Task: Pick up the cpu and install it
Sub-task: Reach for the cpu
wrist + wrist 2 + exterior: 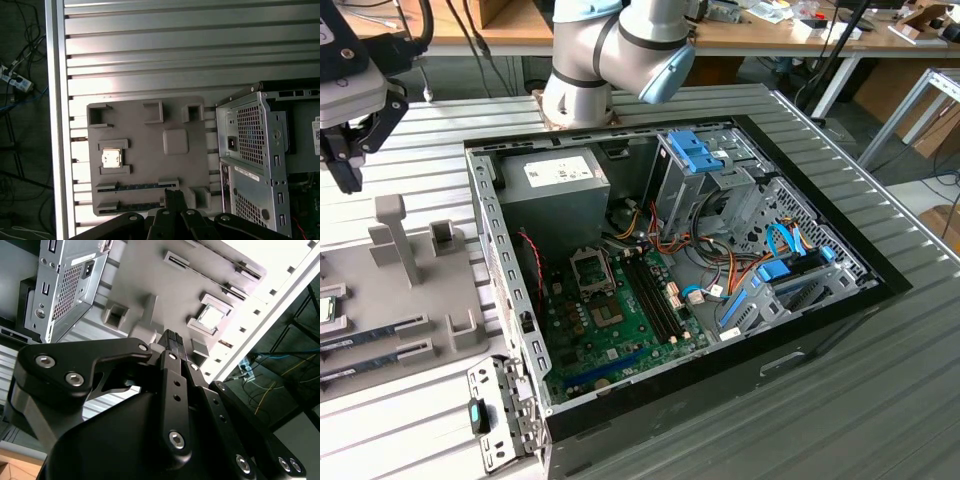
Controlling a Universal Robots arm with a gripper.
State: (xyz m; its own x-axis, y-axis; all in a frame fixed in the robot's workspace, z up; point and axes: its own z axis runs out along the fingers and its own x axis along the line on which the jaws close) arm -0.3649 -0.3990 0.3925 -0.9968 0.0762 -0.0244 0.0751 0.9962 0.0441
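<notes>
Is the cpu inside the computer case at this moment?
No, in the first wrist view the cpu lies in a recess of the grey tray, beside the computer case.

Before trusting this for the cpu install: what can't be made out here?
cpu: orientation marks too small in both wrist views; cut by the exterior view's left edge.
Socket: exterior view, too small to tell whether it's open.
Tray: one edge hidden behind the gripper in the first wrist view.
</notes>
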